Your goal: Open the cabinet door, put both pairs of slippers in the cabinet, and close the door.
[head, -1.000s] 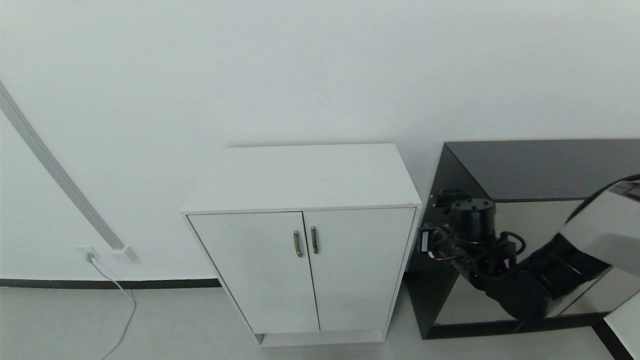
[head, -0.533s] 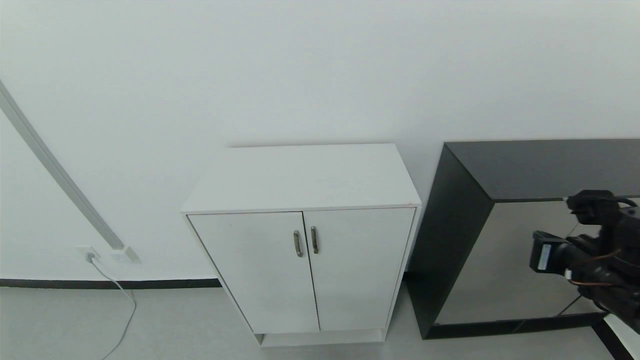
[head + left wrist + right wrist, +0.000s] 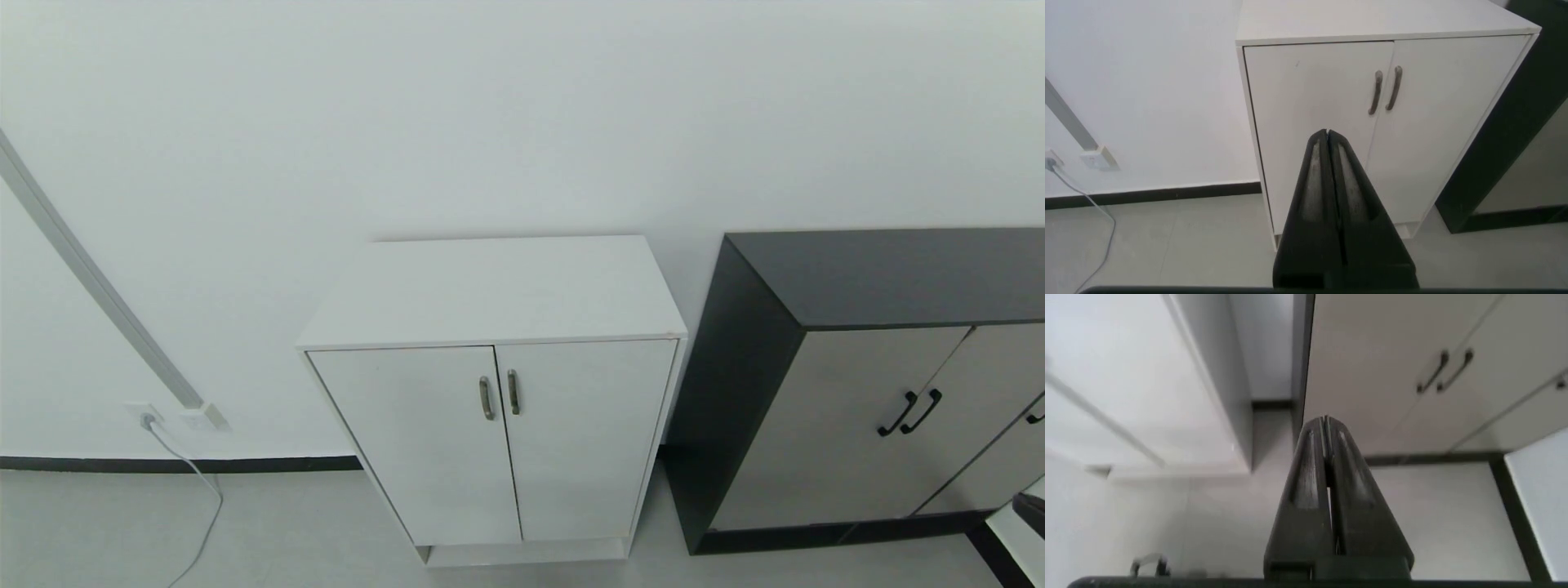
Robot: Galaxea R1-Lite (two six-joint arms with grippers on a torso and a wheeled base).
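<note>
1. The white cabinet (image 3: 490,294) stands on the floor (image 3: 326,531) with its back against the wall (image 3: 490,122).
2. Both of its doors (image 3: 424,441) are shut and meet flush down the middle. Its two handles (image 3: 486,398) stand upright side by side at that seam, high on the doors.
3. The left tool (image 3: 1328,135) is closed, its fingers pressed together with nothing between them. It hangs in front of the cabinet, apart from it, and points at the left door below the handles.
4. The right tool (image 3: 1325,420) is also closed and empty. It points down toward the floor near the foot of the dark cabinet (image 3: 857,278).
5. The dark cabinet stands just beside the white one, on the robot's right, also against the wall. Its grey fronts are shut, and its black handles (image 3: 910,412) slant side by side.
6. A socket (image 3: 147,418) sits low on the wall to the left of the white cabinet. A cable (image 3: 220,495) trails from it onto the floor.
</note>
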